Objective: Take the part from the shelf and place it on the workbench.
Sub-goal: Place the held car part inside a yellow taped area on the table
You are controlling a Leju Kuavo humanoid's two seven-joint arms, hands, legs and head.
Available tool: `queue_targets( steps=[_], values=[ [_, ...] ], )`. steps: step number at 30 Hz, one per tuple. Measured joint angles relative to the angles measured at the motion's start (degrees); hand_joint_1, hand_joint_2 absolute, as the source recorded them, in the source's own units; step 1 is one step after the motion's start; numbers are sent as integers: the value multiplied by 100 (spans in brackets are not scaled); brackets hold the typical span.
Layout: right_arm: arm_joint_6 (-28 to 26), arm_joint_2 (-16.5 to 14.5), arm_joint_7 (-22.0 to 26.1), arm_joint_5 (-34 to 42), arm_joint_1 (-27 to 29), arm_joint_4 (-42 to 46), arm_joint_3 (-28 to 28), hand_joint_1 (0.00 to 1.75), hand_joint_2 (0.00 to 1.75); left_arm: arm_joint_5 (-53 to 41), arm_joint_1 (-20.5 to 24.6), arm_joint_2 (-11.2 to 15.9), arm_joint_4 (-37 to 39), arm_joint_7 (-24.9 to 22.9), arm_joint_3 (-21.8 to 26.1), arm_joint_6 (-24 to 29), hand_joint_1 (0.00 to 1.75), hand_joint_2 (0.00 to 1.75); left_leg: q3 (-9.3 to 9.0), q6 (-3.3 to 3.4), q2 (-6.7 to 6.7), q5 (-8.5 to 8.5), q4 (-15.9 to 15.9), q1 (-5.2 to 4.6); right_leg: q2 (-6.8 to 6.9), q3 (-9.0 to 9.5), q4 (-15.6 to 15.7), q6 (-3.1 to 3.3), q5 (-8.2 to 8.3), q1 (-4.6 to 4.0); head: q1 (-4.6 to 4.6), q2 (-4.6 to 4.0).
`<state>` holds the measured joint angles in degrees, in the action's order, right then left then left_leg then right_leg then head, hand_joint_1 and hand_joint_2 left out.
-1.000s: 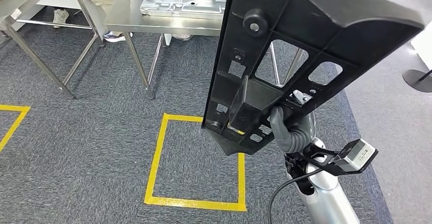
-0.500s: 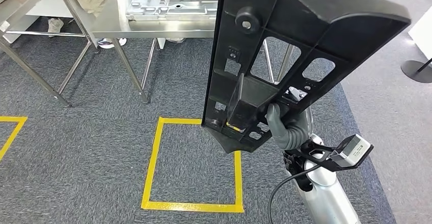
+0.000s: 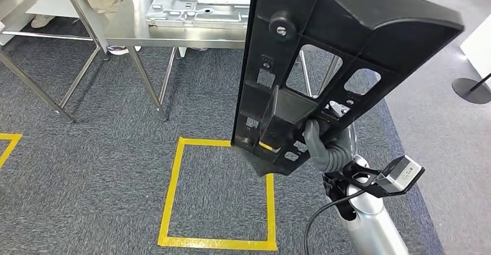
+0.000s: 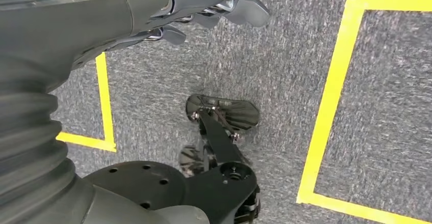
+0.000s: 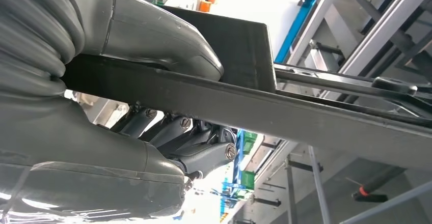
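Fingers [image 3: 312, 136] of right hand [image 3: 327, 148] clamp the large black ribbed plastic part's [image 3: 324, 46] lower edge | long axis upright | steel worktop [image 3: 173, 32] ahead-left | left hand [image 4: 204, 5] apparently empty, fully open

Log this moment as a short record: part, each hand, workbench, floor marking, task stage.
part: large black plastic panel, held upright
right hand: right hand grips the panel's lower edge
left hand: left hand holds nothing, hangs over the carpet
workbench: steel workbench ahead, a metal plate on it
floor marking: yellow tape square
task stage: part carried, not yet placed
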<state>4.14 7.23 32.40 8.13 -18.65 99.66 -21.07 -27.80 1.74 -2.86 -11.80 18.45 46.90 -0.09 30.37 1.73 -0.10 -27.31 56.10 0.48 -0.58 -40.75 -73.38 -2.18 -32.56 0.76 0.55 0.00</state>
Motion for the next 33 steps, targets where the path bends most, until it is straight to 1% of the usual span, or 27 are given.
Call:
queue_targets(
  steps=[1,2,3,4,5,6,8,9,10,11,13,14,15,16,17,18,19,20,21,23,25,26,28,29,30,31,33],
  values=[
    [0,0,-1,-1,2,-1,0,175,175,0,-7,-3,0,1,6,0,0,175,-63,-16,0,-44,0,3,13,47,245,-1,234,13,2,0],
    [-1,0,-1,-1,2,-2,0,175,175,0,-13,-8,0,1,12,0,0,175,-128,-37,0,-93,-2,5,36,179,654,9,538,20,1,0],
    [-1,0,0,-3,0,-4,0,175,175,1,-15,-14,1,2,18,0,0,175,-190,-62,1,-141,0,6,67,312,1043,29,749,12,-3,0],
    [-1,0,-3,-8,-5,-7,-1,175,175,1,-11,-19,0,4,23,0,0,175,-224,-93,4,-181,-2,5,93,413,1354,63,859,-8,-8,1],
    [-3,-1,-7,-13,-7,-8,-2,175,175,1,-2,-21,0,6,27,0,0,175,-241,-129,10,-214,-11,2,113,466,1538,103,906,-29,-14,1],
    [-5,0,-12,-22,-10,-9,-3,175,175,1,4,-22,0,9,31,0,0,175,-258,-165,17,-227,-4,-1,119,474,1592,146,860,-46,-22,1],
    [-8,3,-24,-38,-9,-7,-4,175,175,0,13,-22,-1,14,34,-1,0,175,-283,-232,29,-247,42,3,97,540,1641,229,862,-44,-28,0],
    [-7,4,-27,-45,-15,-7,-4,175,175,0,15,-22,-1,16,35,-2,0,175,-248,-254,30,-256,178,9,87,594,1659,265,839,-34,-36,0],
    [-7,5,-29,-48,-23,-7,-4,175,175,-1,22,-24,-1,18,36,-3,0,175,-128,-273,28,-300,421,16,79,653,1673,297,815,-30,-44,0],
    [-7,4,-29,-51,-27,-7,-4,175,175,-5,25,-26,-1,19,36,-5,0,175,78,-290,25,-392,781,25,78,706,1687,322,780,-29,-54,0],
    [-7,4,-30,-53,-20,-8,-5,175,175,-14,18,-29,-1,20,36,-10,0,175,579,-318,23,-682,1539,27,66,798,1688,352,696,-40,-69,0],
    [-7,4,-30,-54,-9,-8,-6,175,175,-17,7,-29,-1,20,36,-11,0,175,768,-325,23,-793,1751,27,54,852,1688,356,650,-47,-71,0],
    [-7,4,-31,-54,-2,-8,-6,175,175,-21,-4,-29,-1,20,36,-10,0,175,868,-318,23,-797,1766,26,40,916,1688,355,603,-53,-71,0],
    [-7,4,-31,-54,2,-8,-7,175,175,-27,-13,-29,-1,20,37,-8,0,175,870,-301,23,-668,1575,25,28,991,1688,349,551,-57,-72,0],
    [-7,4,-31,-54,3,-8,-7,175,175,-33,-18,-29,-1,20,37,-5,0,175,795,-275,23,-418,1226,20,20,1069,1690,340,496,-60,-71,0],
    [-7,4,-31,-54,1,-10,-7,175,175,-40,-24,-28,-1,20,38,-3,0,175,702,-240,23,-104,813,10,16,1142,1688,327,442,-66,-71,0],
    [-7,4,-31,-55,0,-14,-7,175,175,-45,-28,-27,-1,20,39,-1,0,175,621,-210,20,110,488,-6,8,1195,1686,304,393,-72,-71,0],
    [-7,4,-31,-56,-2,-18,-7,175,175,-49,-29,-26,-1,20,39,0,0,175,565,-179,18,244,283,-23,-1,1226,1691,273,349,-78,-69,0],
    [-6,4,-32,-57,0,-22,-7,175,175,-52,-30,-25,-1,21,40,0,0,175,542,-144,14,288,186,-35,-9,1247,1669,234,332,-83,-72,0],
    [-5,5,-33,-61,4,-24,-7,175,175,-57,-27,-27,-1,22,40,0,0,175,465,-67,7,258,151,-33,-13,1277,1608,157,318,-86,-71,0],
    [-5,6,-30,-65,-4,-23,-4,175,175,-60,-22,-31,-1,23,40,0,0,175,359,6,3,243,117,-16,-5,1191,1324,101,253,-76,-53,0],
    [-5,7,-29,-67,-6,-23,-2,175,175,-60,-15,-32,-1,25,40,0,0,175,306,30,2,226,108,-9,-1,1044,1044,74,153,-63,-48,0],
    [-5,7,-49,-72,11,-29,1,175,175,-62,-7,-31,-1,27,40,0,0,175,245,52,0,156,108,-16,2,574,336,21,-141,-38,-39,0],
    [-5,9,-75,-76,27,-37,2,175,175,-63,-7,-31,-1,30,40,0,0,175,207,53,-3,117,109,-19,4,363,89,-2,-241,-26,-40,0],
    [-4,15,-107,-83,39,-48,3,175,175,-64,-12,-31,-1,32,42,0,0,175,159,50,-6,74,110,-22,6,230,16,-14,-242,-19,-39,0],
    [-3,22,-137,-91,44,-58,6,175,175,-68,-17,-32,-1,36,43,-1,0,175,101,43,-9,30,110,-24,10,206,155,-9,-112,-14,-39,0],
    [1,47,-172,-102,41,-71,16,175,175,-84,-27,-36,0,40,44,-3,0,175,-29,21,-13,-68,105,-29,29,395,906,49,444,-27,-36,0]
  ],
)
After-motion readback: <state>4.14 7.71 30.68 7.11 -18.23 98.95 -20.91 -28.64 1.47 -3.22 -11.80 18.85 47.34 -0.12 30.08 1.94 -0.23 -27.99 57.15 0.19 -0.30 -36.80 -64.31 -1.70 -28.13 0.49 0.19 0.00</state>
